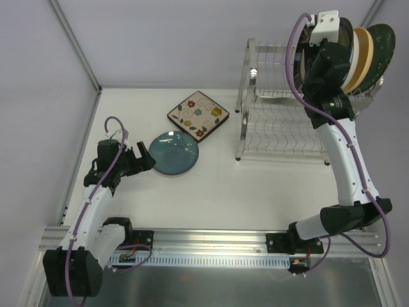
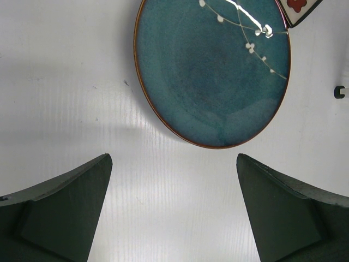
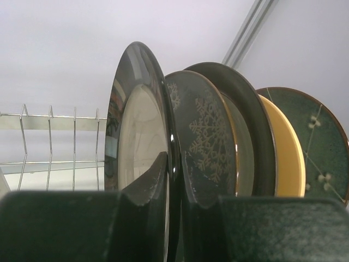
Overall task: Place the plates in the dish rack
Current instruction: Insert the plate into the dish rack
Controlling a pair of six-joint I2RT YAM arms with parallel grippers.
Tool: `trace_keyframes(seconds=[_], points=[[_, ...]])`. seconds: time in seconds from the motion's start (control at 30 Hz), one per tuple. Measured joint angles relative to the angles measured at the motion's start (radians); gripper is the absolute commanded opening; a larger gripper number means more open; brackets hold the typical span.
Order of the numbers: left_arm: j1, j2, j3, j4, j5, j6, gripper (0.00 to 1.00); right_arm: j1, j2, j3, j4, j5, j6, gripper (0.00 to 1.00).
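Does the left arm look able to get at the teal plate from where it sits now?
Probably yes: the open left gripper faces the teal plate at its near rim, with only table between them.

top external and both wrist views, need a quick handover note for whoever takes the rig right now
Left gripper: open, empty, low over the table, just short of the teal plate.
Right gripper: up at the rack, shut on the rim of a dark-rimmed plate that stands upright beside four others in the top tier.
Done: four plates racked, the fifth apparently being seated.
Left: release that one, then load the teal plate and the square plate, both flat on the table.
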Motion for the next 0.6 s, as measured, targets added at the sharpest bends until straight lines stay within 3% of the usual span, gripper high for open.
trace_keyframes(seconds=[0.3,0.6], points=[[0.0,0.0,0.0,0.0,0.0,-0.001,0.99,-0.004,0.033,0.009,0.003,0.0,0.01,0.06],[0.0,0.0,0.0,0.0,0.0,-0.002,0.99,-0.016,0.031,0.011,-0.023,0.0,0.039,0.31]])
